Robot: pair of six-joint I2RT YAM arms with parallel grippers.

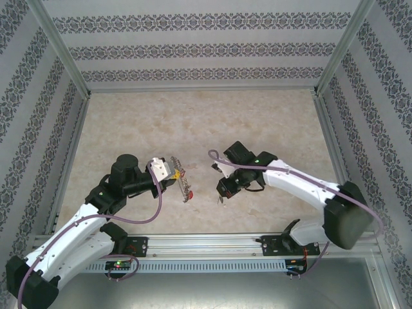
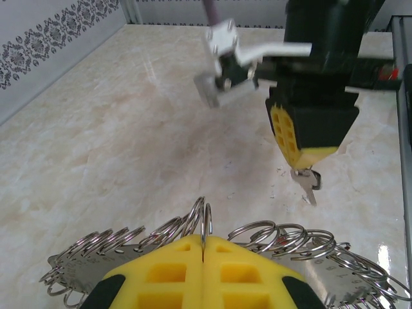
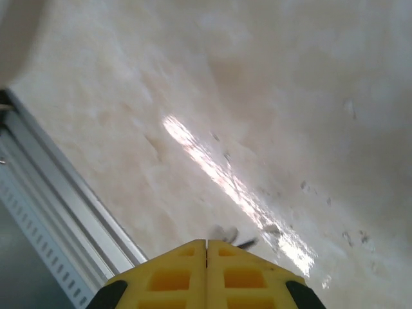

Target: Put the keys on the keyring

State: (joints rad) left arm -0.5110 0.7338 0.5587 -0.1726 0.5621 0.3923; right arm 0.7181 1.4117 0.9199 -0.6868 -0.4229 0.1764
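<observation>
Marble tabletop [image 1: 193, 122]: left gripper [image 2: 203, 248] clenched on keyring [image 2: 283, 239]; ahead of it, right gripper [image 2: 312, 156] pinches a key [image 2: 309, 187] hanging below its tips.

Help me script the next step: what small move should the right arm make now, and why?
Probably ease the right gripper toward the keyring: it pinches a key hanging apart from the ring's loops, which the left gripper holds clamped.

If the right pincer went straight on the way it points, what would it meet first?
Probably the table: the right pincer points down at bare marble, and the key held in its tips would touch first.
</observation>
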